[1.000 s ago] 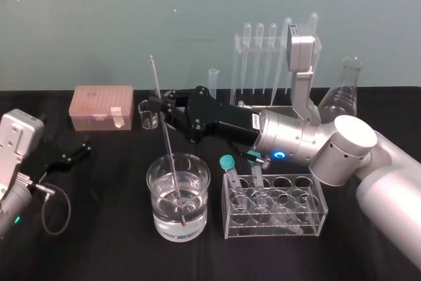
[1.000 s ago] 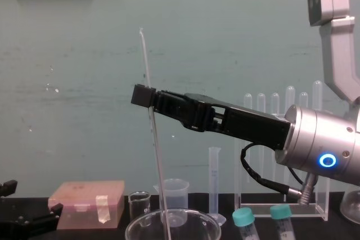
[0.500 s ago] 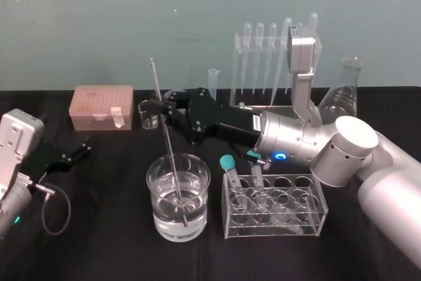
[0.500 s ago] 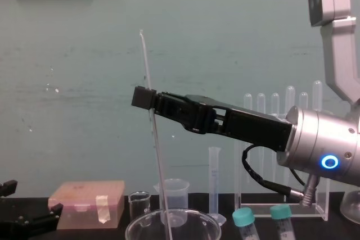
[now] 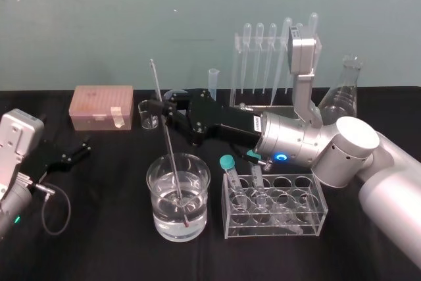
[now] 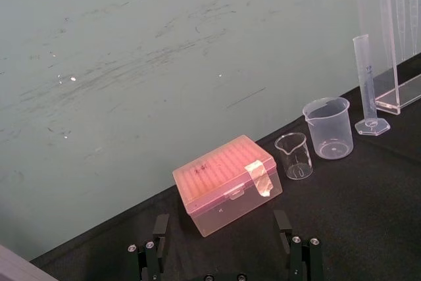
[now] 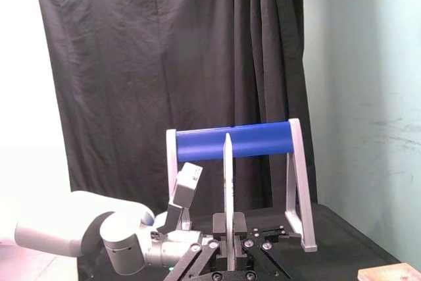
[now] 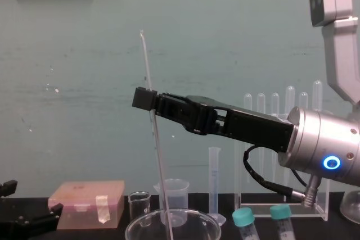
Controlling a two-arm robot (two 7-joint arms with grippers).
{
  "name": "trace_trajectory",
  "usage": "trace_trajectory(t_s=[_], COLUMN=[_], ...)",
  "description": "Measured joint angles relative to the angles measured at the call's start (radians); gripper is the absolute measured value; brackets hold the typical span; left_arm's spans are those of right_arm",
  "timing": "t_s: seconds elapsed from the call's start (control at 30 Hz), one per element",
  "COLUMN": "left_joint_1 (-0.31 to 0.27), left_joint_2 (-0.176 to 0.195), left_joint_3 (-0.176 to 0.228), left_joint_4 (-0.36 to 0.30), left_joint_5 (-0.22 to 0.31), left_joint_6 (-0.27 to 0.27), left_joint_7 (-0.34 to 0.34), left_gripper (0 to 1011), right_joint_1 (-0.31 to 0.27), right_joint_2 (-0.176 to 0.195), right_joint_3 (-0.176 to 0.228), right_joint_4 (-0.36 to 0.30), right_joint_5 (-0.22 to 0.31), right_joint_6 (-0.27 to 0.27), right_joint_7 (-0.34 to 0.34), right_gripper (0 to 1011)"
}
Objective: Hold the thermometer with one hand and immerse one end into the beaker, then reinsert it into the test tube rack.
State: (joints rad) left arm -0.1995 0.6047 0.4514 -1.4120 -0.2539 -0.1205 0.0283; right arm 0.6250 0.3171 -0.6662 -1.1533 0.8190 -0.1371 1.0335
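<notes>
One parked gripper: the left gripper [image 5: 77, 152] is held above the table well left of the beaker [image 5: 158, 210]; its jaws are spread wide, with nothing between them.
Thermometer [image 5: 168, 143]: it is held tilted, with its lower end sunk in the water near the beaker's floor and its top leaned back and left above the beaker.
Right gripper [image 5: 161, 105]: it is reached in from the right, above and behind the beaker; its jaws are closed on the thermometer well above mid-length.
Handling: the rod is judged light, stiff, smooth and brittle. A gentle squeeze on the dry shaft is advised, and the tip should be kept from being pressed on the glass floor.
Rack [image 5: 237, 64]: it is stood behind and right of the beaker, with pipettes hung in it.
Head view: the immersed tip and the rack's top bar are shown.
Chest view: the rod's lean and its length above the jaws are shown, while the beaker is cut off just below its rim.
Left wrist view: the spread of the left jaws is made plain.
</notes>
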Motion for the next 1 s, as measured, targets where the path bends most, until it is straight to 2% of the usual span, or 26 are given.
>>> trace_trajectory(t_s=[1.0], left_joint_1=[0.000], left_joint_2=[0.000], left_joint_3=[0.000], left_joint_4=[0.000], left_joint_5=[0.000], left_joint_6=[0.000], left_joint_7=[0.000], left_gripper=[1008], right_joint_1=[-0.004], right_joint_2=[0.006], right_joint_3=[0.000], right_joint_4=[-0.015], right_joint_5=[0.003], right_joint_6=[0.002], right_joint_7=[-0.006], right_gripper=[56])
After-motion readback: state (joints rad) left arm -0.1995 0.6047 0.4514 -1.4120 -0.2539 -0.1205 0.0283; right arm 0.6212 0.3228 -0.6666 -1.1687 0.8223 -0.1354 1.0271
